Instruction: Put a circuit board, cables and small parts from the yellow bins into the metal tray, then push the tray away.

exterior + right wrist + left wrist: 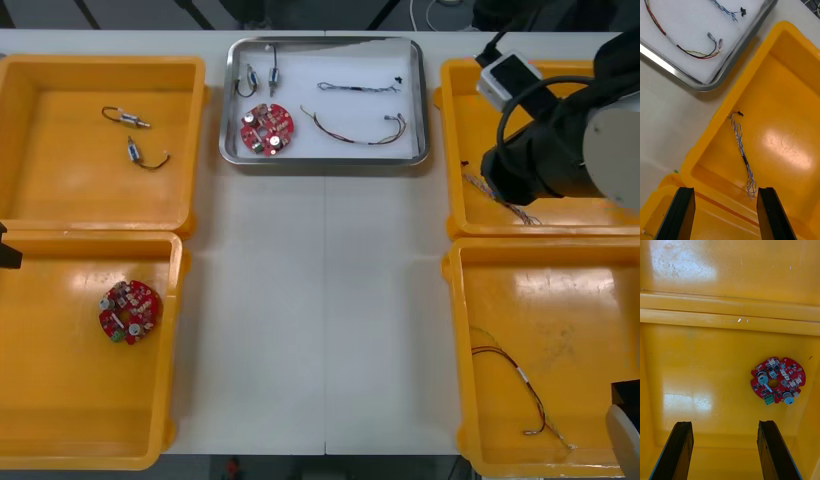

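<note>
The metal tray point(322, 159), white inside, sits at the table's far middle. It holds a red circuit board point(267, 128), two small metal parts point(272, 66), a blue and white cable point(360, 88) and a red and yellow cable point(352, 132). My right arm point(560, 140) hangs over the far right yellow bin point(452, 150). Its gripper point(726, 212) is open above that bin's near wall, and a twisted blue and white cable point(741, 150) lies just ahead of the fingers. My left gripper point(724, 452) is open over the near left bin, with a second circuit board point(777, 380) ahead of one finger.
The far left bin point(100, 65) holds two small metal parts point(126, 117). In the near right bin point(455, 350) lies a red and yellow cable point(520, 385). The second board point(130, 311) lies in the near left bin point(170, 350). Bare table runs between the bins.
</note>
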